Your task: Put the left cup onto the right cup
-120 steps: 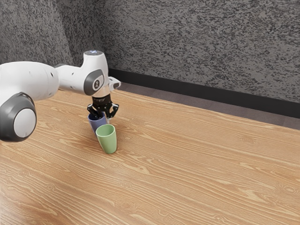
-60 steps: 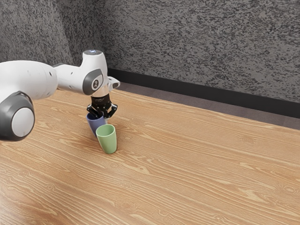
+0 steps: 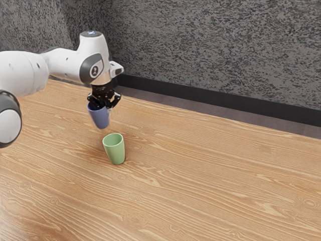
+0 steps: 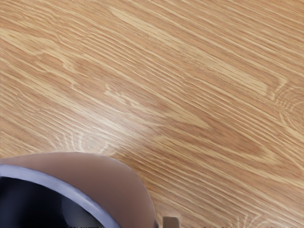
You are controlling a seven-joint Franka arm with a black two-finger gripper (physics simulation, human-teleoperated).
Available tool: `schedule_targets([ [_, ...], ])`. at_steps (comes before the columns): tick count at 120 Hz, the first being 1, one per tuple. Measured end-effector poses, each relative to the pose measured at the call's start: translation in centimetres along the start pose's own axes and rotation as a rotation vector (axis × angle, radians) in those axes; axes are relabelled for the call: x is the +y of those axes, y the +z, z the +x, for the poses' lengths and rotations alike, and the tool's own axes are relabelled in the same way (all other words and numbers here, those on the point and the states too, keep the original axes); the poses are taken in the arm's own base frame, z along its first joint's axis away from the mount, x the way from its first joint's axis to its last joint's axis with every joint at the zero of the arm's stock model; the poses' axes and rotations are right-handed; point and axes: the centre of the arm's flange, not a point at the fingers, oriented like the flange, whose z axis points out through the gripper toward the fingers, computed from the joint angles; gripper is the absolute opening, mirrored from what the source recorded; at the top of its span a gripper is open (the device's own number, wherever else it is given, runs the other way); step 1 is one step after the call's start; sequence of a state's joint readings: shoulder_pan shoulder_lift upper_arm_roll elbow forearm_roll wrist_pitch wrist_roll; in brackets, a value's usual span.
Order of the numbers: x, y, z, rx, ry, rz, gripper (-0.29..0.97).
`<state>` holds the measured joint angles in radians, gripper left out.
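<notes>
My gripper (image 3: 102, 104) is clamped on the blue cup's (image 3: 99, 116) rim. The cup hangs clear of the table (image 3: 215, 170), above and toward the exterior view's left of the green cup (image 3: 114, 148). I should centre it over the green mouth, keep it upright, then lower slowly.

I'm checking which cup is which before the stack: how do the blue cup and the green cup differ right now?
Colour: the blue cup is dark blue, the green cup pale green. Support: the blue cup hangs above the table, the green cup stands on it. Grip: the gripper is shut on the blue cup's rim; the green cup is untouched. Both are handleless, tapered, mouth up.
</notes>
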<state>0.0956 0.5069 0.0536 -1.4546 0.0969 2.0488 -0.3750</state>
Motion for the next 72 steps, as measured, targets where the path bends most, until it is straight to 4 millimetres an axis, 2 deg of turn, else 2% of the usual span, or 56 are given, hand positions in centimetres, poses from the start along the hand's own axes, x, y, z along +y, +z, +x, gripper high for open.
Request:
schedule_targets([
  [33, 1.2, -3.7, -0.9, 0.018, 0.027, -0.009, -0.10],
  [54, 3.2, -6.1, -2.2, 0.025, 0.067, -0.022, -0.10],
  [72, 4.5, -7.3, -3.1, 0.021, 0.088, -0.030, -0.10],
])
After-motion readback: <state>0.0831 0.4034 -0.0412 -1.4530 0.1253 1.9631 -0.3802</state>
